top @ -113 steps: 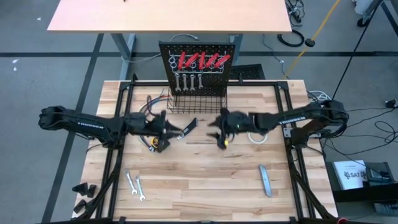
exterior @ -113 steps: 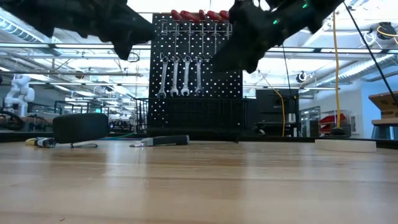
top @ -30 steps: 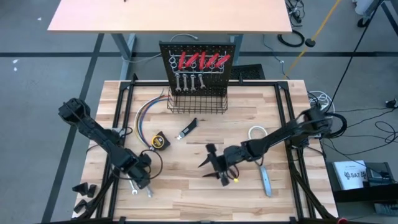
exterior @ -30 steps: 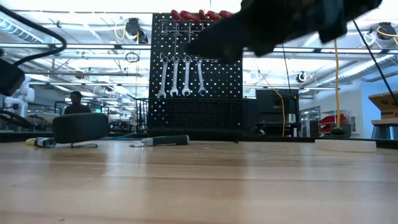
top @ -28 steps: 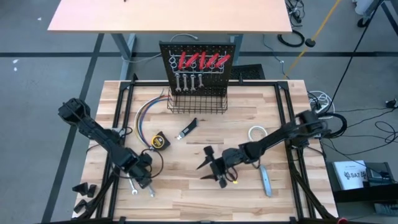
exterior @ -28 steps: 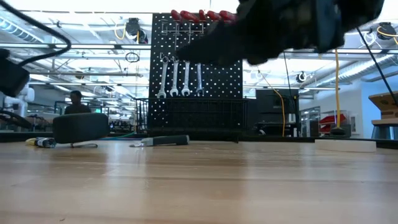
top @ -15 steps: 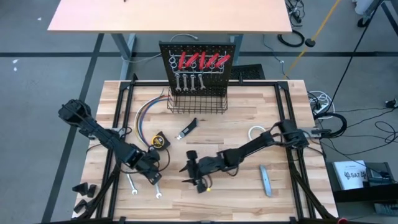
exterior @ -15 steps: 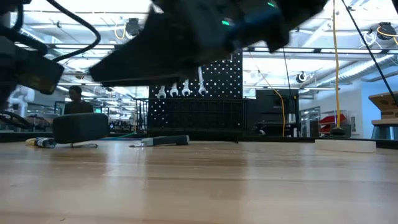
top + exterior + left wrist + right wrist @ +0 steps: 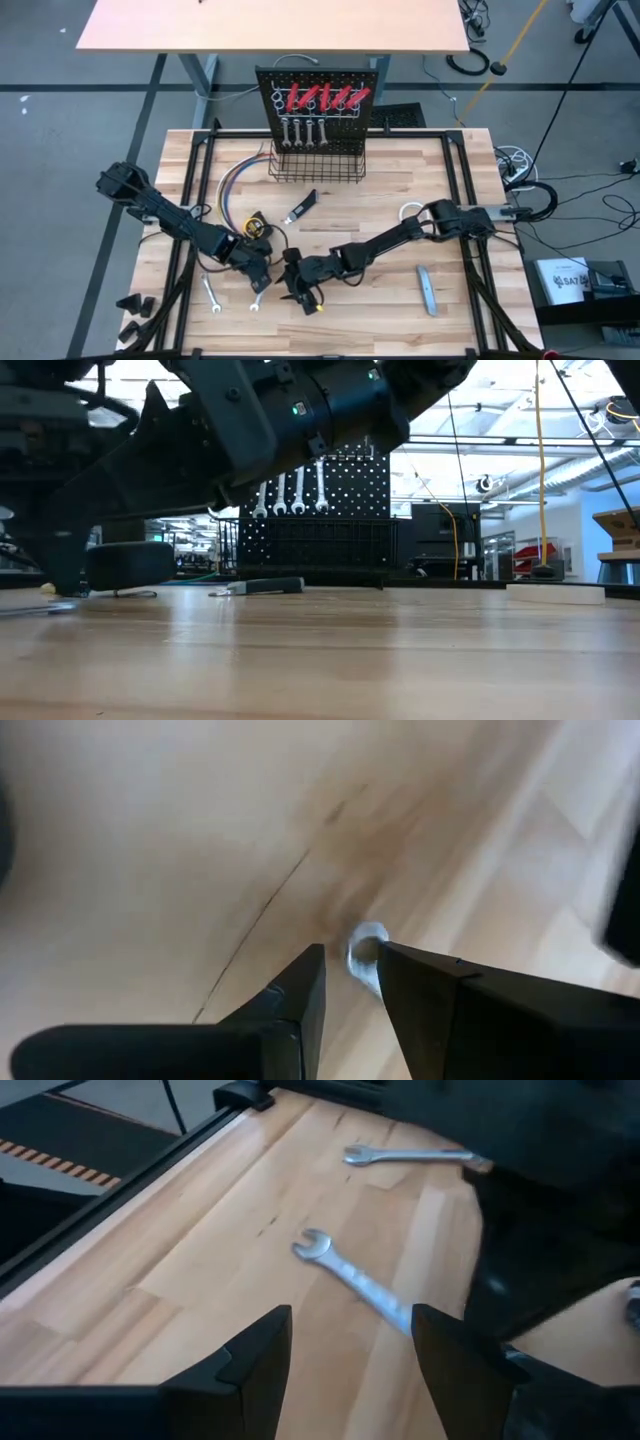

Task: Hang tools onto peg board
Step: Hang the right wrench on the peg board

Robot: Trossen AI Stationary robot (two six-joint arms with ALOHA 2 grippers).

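A silver wrench (image 9: 352,1276) lies on the bench (image 9: 380,220) near its front-left. The left hand (image 9: 348,972) is partly open above it. The right hand (image 9: 352,1342), partly open and empty, hovers just beside; its wrist view shows a second wrench (image 9: 405,1155).

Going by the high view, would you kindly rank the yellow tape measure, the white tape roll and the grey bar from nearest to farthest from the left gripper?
Measured from the left gripper, near the table's front left:
1. Yellow tape measure, just behind it, toward the peg board.
2. White tape roll, across on the right side.
3. Grey bar, front right, a little farther.
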